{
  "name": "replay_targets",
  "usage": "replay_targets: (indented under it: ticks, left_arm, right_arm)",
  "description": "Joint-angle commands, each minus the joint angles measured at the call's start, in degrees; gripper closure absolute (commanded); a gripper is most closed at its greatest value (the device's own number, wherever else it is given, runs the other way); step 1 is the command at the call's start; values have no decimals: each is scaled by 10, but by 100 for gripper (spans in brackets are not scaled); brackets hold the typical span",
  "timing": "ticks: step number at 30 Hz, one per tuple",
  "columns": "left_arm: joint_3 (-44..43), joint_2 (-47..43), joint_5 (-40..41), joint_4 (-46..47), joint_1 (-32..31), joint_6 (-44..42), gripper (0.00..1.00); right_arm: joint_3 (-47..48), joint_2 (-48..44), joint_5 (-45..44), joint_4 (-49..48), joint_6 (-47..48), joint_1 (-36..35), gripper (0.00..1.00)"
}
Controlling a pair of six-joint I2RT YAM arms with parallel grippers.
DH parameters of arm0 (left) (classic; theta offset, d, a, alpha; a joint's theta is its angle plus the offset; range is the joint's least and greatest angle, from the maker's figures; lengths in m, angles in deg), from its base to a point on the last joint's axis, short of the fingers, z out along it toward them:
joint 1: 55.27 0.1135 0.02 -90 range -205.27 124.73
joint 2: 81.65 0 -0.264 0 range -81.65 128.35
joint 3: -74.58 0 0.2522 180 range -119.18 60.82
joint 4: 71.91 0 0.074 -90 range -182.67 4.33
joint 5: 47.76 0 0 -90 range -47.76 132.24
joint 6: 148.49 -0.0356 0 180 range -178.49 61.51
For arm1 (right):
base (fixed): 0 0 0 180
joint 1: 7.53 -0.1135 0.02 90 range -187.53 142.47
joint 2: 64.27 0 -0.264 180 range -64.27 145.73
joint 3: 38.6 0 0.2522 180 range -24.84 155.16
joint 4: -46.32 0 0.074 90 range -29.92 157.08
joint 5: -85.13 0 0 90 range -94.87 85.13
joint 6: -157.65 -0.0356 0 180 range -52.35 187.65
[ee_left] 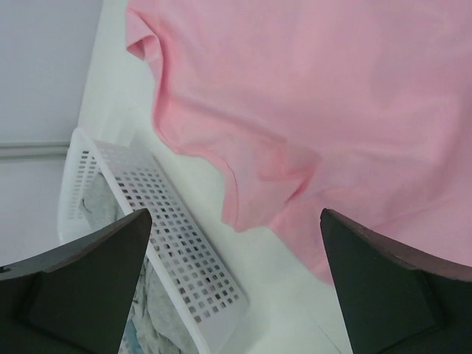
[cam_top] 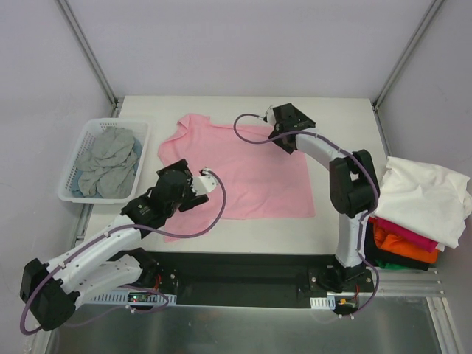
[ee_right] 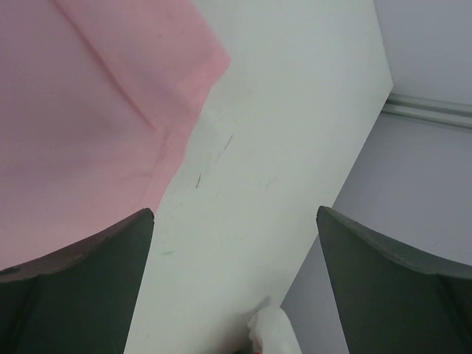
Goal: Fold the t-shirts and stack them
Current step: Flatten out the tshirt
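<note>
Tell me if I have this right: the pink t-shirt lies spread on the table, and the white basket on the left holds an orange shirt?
Not quite. The pink t-shirt does lie spread on the table, and the white basket is on the left, but the top external view shows grey cloth in it, not orange.

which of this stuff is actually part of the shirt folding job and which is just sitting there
Part of the job: pink t-shirt spread on the table; grey t-shirt in the white lattice basket; pile of t-shirts at the right edge, white on top.
Just lying about: the white lattice basket itself.
</note>
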State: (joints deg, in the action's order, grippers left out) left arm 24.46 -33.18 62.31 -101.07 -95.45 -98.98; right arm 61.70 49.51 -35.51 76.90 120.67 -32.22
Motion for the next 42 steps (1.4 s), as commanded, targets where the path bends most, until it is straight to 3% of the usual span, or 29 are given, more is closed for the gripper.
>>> replay_targets:
  ticks: [1,5,7,8,14,27,42]
  left_arm:
    - [4,46,27,120,1,-9,1]
    - [9,90,0,176,23,7,0]
    - [9,118,-7,192,30,11,1]
    - [4,128,-10,195,34,13,1]
    - [-9,170,-17,214,48,17,1]
    - [-2,171,-7,214,49,20,1]
    - [31,211,4,218,53,-5,1]
  right_arm:
    - [85,66,2,-15,10,8,3]
    - [165,122,39,22,-4,17,1]
    - [214,149,74,63,-28,19,11]
    - [222,153,80,67,-34,21,20]
    - [226,164,109,72,-41,23,37]
    - [212,166,137,82,-52,28,36]
    - [212,182,146,97,-54,33,49]
